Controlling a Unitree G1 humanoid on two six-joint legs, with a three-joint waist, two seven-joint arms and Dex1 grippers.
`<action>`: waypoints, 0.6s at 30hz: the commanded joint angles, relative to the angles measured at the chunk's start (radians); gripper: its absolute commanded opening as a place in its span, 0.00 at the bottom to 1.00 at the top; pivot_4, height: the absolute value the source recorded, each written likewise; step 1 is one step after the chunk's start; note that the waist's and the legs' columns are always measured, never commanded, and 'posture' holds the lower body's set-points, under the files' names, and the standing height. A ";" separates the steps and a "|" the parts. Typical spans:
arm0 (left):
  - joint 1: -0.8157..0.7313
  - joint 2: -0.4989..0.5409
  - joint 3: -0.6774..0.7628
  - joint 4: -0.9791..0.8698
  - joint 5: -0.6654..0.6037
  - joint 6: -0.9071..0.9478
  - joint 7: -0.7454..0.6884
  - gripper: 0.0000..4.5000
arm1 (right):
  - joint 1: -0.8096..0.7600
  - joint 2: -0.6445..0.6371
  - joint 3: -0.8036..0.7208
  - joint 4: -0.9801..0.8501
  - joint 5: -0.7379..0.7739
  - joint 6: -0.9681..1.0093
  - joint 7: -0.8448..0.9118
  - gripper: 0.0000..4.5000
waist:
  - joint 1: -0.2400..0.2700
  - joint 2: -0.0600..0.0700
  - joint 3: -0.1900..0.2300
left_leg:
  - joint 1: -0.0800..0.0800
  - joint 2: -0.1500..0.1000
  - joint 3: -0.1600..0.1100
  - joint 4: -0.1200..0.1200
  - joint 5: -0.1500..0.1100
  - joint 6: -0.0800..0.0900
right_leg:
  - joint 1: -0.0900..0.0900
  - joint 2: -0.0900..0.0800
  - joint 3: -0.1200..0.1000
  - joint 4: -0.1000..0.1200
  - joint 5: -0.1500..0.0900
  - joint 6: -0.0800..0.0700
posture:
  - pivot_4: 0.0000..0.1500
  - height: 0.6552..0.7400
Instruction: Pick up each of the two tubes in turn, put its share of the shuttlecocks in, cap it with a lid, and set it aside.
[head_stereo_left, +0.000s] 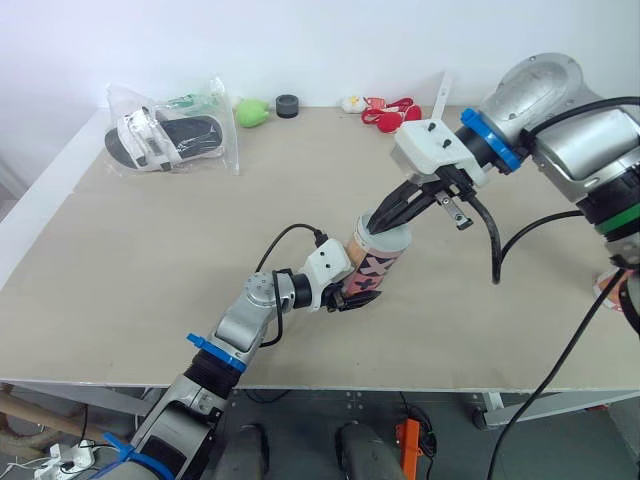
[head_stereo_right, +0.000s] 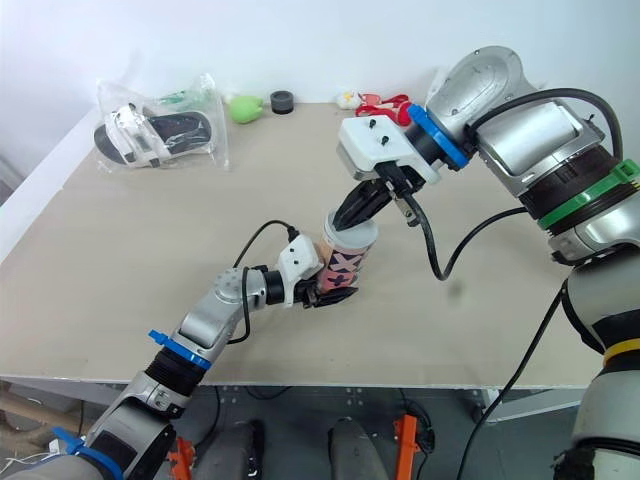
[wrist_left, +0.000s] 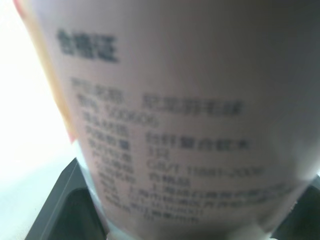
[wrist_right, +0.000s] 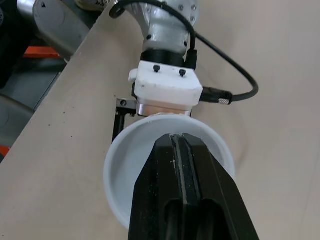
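Note:
A short tube (head_stereo_left: 374, 264) with a pink, black and white pattern stands tilted at the middle of the table (head_stereo_left: 150, 250). My left gripper (head_stereo_left: 352, 296) is shut on its lower part. In the left wrist view the tube's printed label (wrist_left: 175, 115) sits close between the black fingers (wrist_left: 57, 210). A white lid (wrist_right: 120, 170) lies on the tube's top end. My right gripper (head_stereo_left: 386, 220) comes down from the right, shut, with its fingertips resting in the lid's hollow (head_stereo_right: 352, 226).
At the far left lies a clear bag with sandals (head_stereo_left: 170, 135). Along the back edge are a green object (head_stereo_left: 252, 112), a black ring (head_stereo_left: 288, 105), a small white toy (head_stereo_left: 352, 103) and red items (head_stereo_left: 390, 115). Black cables hang from both wrists.

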 joint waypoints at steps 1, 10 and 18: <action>0.007 0.007 -0.004 -0.007 0.014 0.014 0.009 0.65 | 0.016 0.018 -0.041 0.011 -0.039 -0.010 0.038 0.01 | 0.000 0.000 0.000 | 0.000 0.000 0.000 0.000 0.000 0.000 | 0.000 0.000 0.000 0.000 0.000 0.000 | 1.00 1.00; 0.012 0.006 -0.007 -0.019 0.012 0.021 0.015 0.65 | 0.102 0.062 -0.010 0.068 -0.178 -0.080 0.038 0.01 | -0.002 -0.002 -0.001 | 0.005 0.001 0.000 0.000 0.000 0.000 | 0.004 0.001 0.000 0.000 0.001 -0.001 | 1.00 1.00; 0.012 0.010 -0.007 -0.023 0.010 0.024 0.022 0.65 | 0.136 0.074 -0.021 0.082 -0.203 -0.093 0.038 0.01 | -0.002 -0.008 -0.006 | 0.011 0.002 0.000 0.000 0.000 0.000 | 0.011 0.001 0.000 0.000 0.000 -0.002 | 1.00 1.00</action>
